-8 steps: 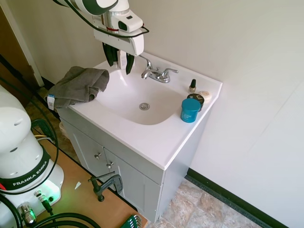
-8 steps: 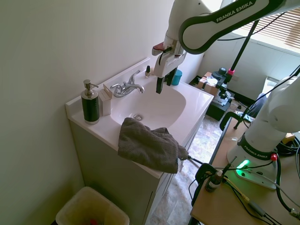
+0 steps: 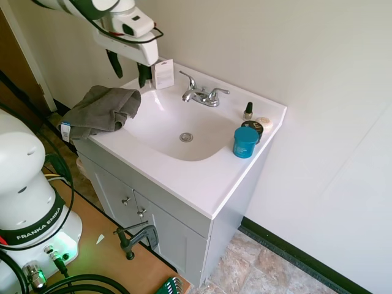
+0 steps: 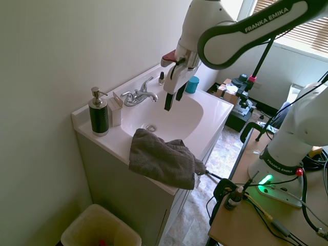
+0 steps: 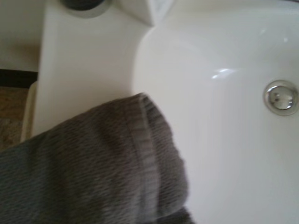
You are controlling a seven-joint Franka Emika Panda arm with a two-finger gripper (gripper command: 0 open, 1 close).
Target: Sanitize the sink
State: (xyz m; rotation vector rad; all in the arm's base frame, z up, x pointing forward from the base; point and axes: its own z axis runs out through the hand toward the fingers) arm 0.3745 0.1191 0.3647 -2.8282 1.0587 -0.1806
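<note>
A white Franka arm's gripper (image 3: 127, 67) is hanging in the air above the back corner of the sink (image 3: 202, 177), its two dark fingers (image 3: 113, 63) spread apart and pinching nothing. Below the jaws, and slightly toward the vanity's front, a crumpled grey towel (image 3: 101, 110) is lying on the counter edge — part of it drooping over the rim and down the cabinet side. The wrist view is showing the towel's ribbed hem (image 5: 140, 154) lapping the lip of the oval basin, with the chrome drain (image 5: 281, 97) off to one side of it.

Just beside the jaws, against the wall, a small white box (image 3: 163, 73) is standing upright; in the second exterior view a dark soap dispenser (image 4: 98, 114) with a chrome pump is sitting next to it. Beyond the jaws, along the back ledge, the chrome two-handle faucet (image 3: 202, 95) is facing the basin. Well apart from the gripper, at the far corner of the top, a teal jar (image 3: 245, 142), a black-lidded tin (image 3: 252, 127) and a small dark bottle (image 3: 248, 111) are clustered together.
</note>
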